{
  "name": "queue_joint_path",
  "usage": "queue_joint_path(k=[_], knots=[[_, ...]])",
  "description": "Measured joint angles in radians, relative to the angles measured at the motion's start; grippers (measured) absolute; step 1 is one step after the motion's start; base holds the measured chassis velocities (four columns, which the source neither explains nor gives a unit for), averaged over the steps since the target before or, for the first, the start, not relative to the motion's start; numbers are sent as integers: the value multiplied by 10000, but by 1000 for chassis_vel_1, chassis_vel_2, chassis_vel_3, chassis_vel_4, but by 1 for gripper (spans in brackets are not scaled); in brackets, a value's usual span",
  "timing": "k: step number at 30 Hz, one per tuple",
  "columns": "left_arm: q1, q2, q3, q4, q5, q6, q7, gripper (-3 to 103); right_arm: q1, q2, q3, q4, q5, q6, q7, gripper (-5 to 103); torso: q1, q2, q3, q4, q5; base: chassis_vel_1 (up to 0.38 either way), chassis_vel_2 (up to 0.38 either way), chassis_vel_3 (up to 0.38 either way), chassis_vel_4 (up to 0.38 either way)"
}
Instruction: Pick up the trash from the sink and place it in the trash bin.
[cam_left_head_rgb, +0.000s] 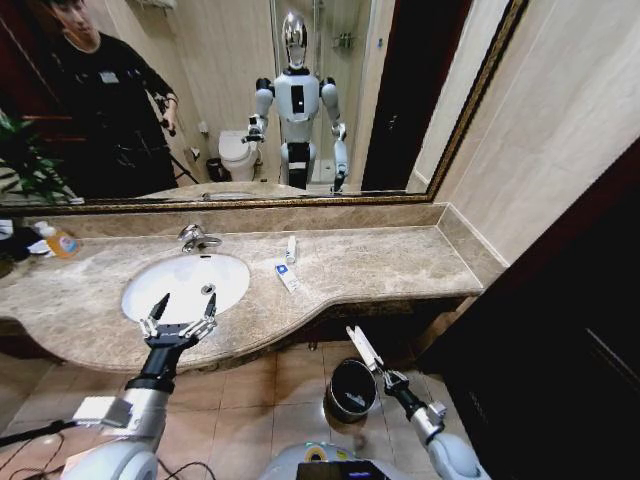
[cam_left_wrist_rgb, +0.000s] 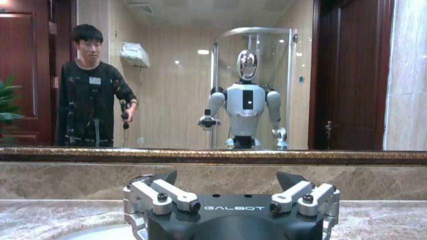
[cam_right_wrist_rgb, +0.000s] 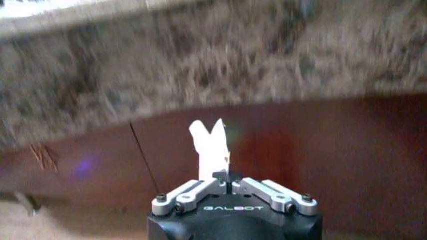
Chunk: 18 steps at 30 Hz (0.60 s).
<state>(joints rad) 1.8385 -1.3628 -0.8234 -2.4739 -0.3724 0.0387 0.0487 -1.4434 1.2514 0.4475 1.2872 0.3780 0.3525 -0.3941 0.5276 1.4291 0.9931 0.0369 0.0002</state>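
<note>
The right gripper (cam_left_head_rgb: 372, 358) is clenched on a flat white packet (cam_left_head_rgb: 362, 346), which sticks up from between its closed fingers; it hangs low in front of the counter edge, just above and beside the trash bin (cam_left_head_rgb: 352, 388), a small round black bin standing on the tiled floor below the countertop. In the right wrist view the same packet (cam_right_wrist_rgb: 210, 145) rises straight out of the pinched fingertips, with the brown marble edge of the counter and a dark red cabinet front behind it. The left gripper (cam_left_head_rgb: 177, 316) is released, its two fingers spread wide, and it hovers over the near rim of the sink (cam_left_head_rgb: 170, 270), the white oval basin set in the beige marble countertop (cam_left_head_rgb: 380, 260); the chrome faucet (cam_left_head_rgb: 196, 238) stands at the basin's far side. On the countertop to the right of the basin lie two more pieces of trash: a flat blue-marked packet (cam_left_head_rgb: 287, 276) near the basin's rim and a small white tube (cam_left_head_rgb: 291, 249) just behind it, closer to the wall. An orange-labelled bottle (cam_left_head_rgb: 60, 241) sits at the far left of the counter, below the mirror (cam_left_head_rgb: 400, 100).
</note>
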Motion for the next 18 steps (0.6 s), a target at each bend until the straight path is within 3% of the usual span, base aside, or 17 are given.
queue_joint_path(k=[8,18], knots=[[0,-1,1,0,0,0,0,100,724,569,-95,-2409,-1001,691,27,0,0,0,0,0,-3,0,0,0,0],[0,-1,0,0,0,0,0,100,1137,859,-81,-3822,-1769,959,160,0,0,0,0,-1,-2,0,0,0,0]])
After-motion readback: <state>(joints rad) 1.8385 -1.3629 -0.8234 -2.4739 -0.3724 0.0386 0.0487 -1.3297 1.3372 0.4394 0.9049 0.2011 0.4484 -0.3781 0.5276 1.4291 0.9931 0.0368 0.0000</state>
